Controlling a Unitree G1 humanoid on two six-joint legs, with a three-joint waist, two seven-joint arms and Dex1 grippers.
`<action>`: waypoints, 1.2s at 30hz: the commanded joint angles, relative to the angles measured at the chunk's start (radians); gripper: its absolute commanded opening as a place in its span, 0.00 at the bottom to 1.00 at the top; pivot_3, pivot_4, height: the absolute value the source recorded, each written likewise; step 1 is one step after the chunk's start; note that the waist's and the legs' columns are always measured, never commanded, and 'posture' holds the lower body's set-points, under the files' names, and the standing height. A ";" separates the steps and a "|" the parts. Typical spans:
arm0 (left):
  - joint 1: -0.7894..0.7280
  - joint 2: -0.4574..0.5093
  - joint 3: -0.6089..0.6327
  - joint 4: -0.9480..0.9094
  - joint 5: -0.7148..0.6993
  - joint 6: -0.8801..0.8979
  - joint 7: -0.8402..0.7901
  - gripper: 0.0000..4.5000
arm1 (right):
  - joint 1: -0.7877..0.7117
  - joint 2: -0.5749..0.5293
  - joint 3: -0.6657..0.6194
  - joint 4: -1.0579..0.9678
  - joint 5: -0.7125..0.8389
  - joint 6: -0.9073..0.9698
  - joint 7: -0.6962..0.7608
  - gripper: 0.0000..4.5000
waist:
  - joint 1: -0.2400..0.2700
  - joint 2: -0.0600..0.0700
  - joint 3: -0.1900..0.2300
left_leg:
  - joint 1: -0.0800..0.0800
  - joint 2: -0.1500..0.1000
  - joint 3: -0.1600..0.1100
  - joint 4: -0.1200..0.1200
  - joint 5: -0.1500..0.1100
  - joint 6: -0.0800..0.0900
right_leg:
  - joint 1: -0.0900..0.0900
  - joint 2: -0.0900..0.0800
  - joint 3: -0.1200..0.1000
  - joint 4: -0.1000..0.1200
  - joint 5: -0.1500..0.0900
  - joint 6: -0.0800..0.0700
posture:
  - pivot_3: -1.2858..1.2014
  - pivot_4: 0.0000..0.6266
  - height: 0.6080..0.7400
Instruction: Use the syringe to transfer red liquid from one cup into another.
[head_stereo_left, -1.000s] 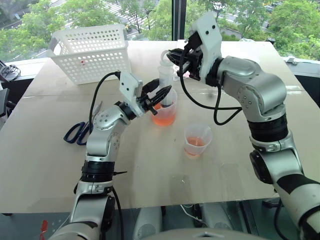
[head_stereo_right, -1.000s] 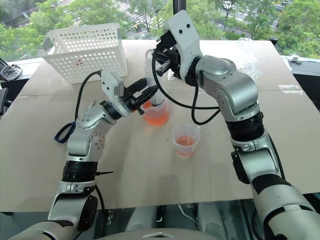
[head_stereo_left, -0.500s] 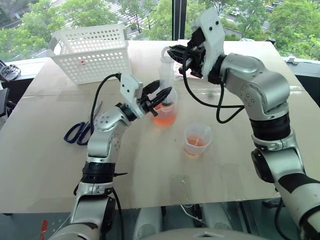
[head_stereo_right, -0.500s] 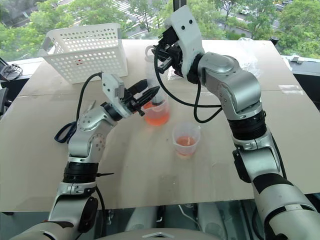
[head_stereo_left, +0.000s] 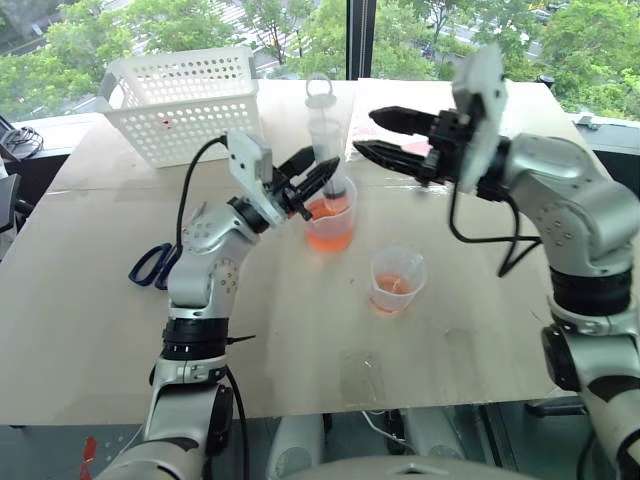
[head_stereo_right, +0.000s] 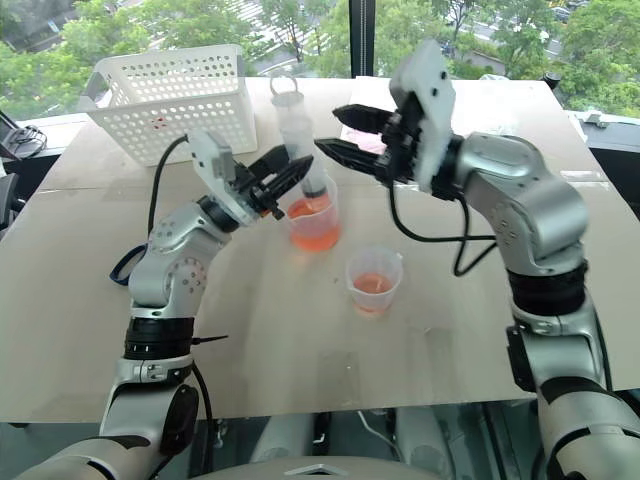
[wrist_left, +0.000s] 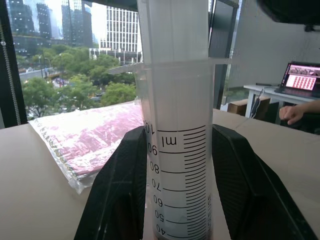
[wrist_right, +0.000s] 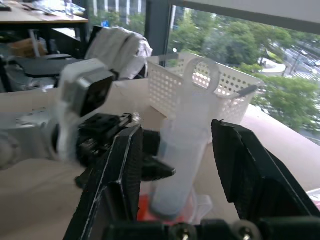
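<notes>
The syringe (head_stereo_left: 322, 140) stands upright with its tip down in the larger spouted cup (head_stereo_left: 331, 215), its ring-ended plunger drawn up high. My left gripper (head_stereo_left: 318, 170) is shut on the barrel, and the printed scale (wrist_left: 176, 175) shows between its black fingers (wrist_left: 120, 190). Red liquid (head_stereo_left: 328, 233) fills the lower part of that cup. The smaller cup (head_stereo_left: 398, 280), nearer me and to the right, holds a little red liquid too. My right gripper (head_stereo_left: 365, 132) hangs open just right of the plunger, apart from it, pointing left; the syringe (wrist_right: 182, 145) stands beyond its fingers (wrist_right: 122, 185).
A white perforated basket (head_stereo_left: 185, 100) stands at the back left. Blue-handled scissors (head_stereo_left: 155, 265) lie on the table left of my left arm. A clear bag with pink contents (wrist_left: 90, 140) lies behind the cups. A person's hand (wrist_left: 295, 112) shows in front of a far desk.
My right gripper has let go of the plunger ring, opened and drawn back to the right. My left gripper has lifted the syringe slightly while staying shut on it.
</notes>
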 joint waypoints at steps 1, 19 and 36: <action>-0.030 0.020 0.041 -0.035 -0.038 0.012 0.005 0.29 | 0.114 -0.108 -0.105 -0.117 0.087 -0.009 0.097 0.52 | 0.002 0.000 0.000 | 0.000 0.000 0.000 0.000 0.000 0.000 | 0.000 0.000 0.000 0.000 0.000 0.000 | 0.52 0.24 1.00; -0.058 0.077 0.071 -0.006 -0.073 0.048 -0.043 0.29 | 0.733 -0.342 -0.529 -0.334 0.351 -0.018 0.196 0.98 | 0.000 0.000 0.000 | 0.003 -0.001 0.001 0.000 0.000 0.000 | 0.002 0.002 0.001 -0.001 0.000 0.001 | 0.52 0.24 1.00; -0.146 0.040 -0.026 -0.208 -0.402 0.379 -0.140 0.29 | 0.846 -0.424 -0.686 -0.407 0.467 0.007 0.034 0.98 | 0.007 0.000 0.000 | 0.003 -0.001 0.000 0.001 0.000 0.000 | 0.004 0.002 0.001 -0.001 0.000 0.001 | 0.52 0.24 1.00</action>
